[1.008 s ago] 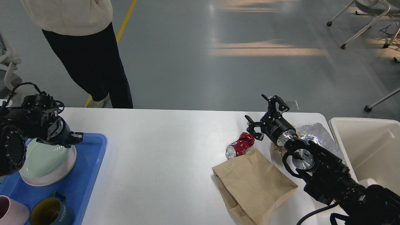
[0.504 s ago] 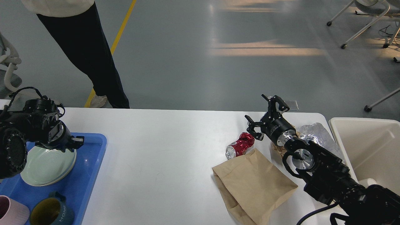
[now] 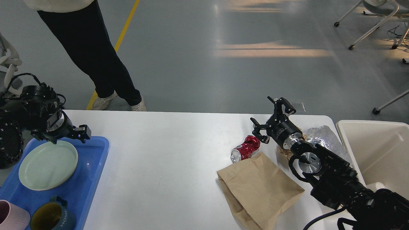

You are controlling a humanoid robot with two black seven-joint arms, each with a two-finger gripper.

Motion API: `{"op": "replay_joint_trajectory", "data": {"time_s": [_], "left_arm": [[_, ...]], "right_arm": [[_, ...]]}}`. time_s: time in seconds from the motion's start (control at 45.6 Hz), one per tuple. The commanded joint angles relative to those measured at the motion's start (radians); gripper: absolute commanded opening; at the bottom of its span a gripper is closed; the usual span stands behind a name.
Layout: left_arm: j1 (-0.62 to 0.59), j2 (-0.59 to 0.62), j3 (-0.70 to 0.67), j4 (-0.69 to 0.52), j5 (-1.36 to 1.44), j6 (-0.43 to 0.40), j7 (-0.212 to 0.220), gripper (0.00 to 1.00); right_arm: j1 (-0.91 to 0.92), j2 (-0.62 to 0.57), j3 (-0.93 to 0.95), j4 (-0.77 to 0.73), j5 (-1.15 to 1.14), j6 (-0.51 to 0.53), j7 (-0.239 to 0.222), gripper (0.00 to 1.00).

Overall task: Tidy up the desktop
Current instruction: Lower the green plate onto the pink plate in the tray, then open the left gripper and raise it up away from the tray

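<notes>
My left gripper (image 3: pixel 83 132) has just let go of the green plate (image 3: pixel 48 165) and lifted up and away from it. A second ago the plate was tipped up under my gripper. Now it lies flat in the blue tray (image 3: pixel 92 179) at the lower left of the frame. My left gripper holds nothing, but it looks so small and dark from here that I cannot tell how wide it is.

So I think the plate job is done. The dishes are off the desktop (image 3: pixel 166 153), the big white table that fills the middle of the frame. A pink cup (image 3: pixel 11 215) and a dark blue mug (image 3: pixel 52 215) sit in the tray too.

My right gripper (image 3: pixel 271 119) has not moved. It hangs in the middle right of the frame with its fingers spread wide and nothing in them. Just below it, to the left, lies a squashed red can (image 3: pixel 246 148). A brown paper bag (image 3: pixel 258 188) lies flat beside the can, and some crinkly silver foil (image 3: pixel 319 135) sits near the cream bin (image 3: pixel 377 153) at the right edge. I think this trash should go next.

The mug says "HOME" on its side. I cannot read the can.

A person's legs (image 3: pixel 96 54) have stepped along at the upper left.
</notes>
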Motion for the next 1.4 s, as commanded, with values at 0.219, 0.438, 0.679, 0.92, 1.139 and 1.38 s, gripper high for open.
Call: {"op": "replay_joint_trajectory", "data": {"time_s": [0.219,0.438,0.679,0.92,1.139,1.38], "left_arm": [[-0.156,-0.053,-0.083,0.025,-0.003,-0.05,0.006,0.97],[-0.239,-0.118,-0.341,0.142,-0.008,-0.01,0.006,0.97],[-0.27,-0.123,-0.714,0.314,-0.005,0.014,0.004,0.97],[-0.331,-0.118,-0.757,0.318,-0.009,0.037,-0.003,0.97],[-0.288,-0.116,-0.893,0.318,-0.083,0.131,-0.013,0.97],[-0.276,-0.172,-1.145,0.318,-0.083,0.243,-0.002,0.97]], "right_arm": [[0.001,0.001,0.0,0.0,0.0,0.0,-0.002,1.0],[0.001,-0.001,0.0,0.0,0.0,0.0,-0.002,1.0],[0.001,-0.001,0.0,0.0,0.0,0.0,0.0,1.0],[0.0,-0.001,0.0,0.0,0.0,0.0,0.0,1.0],[0.0,-0.001,0.0,0.0,0.0,0.0,-0.002,1.0],[0.0,-0.001,0.0,0.0,0.0,0.0,0.0,1.0]]}}
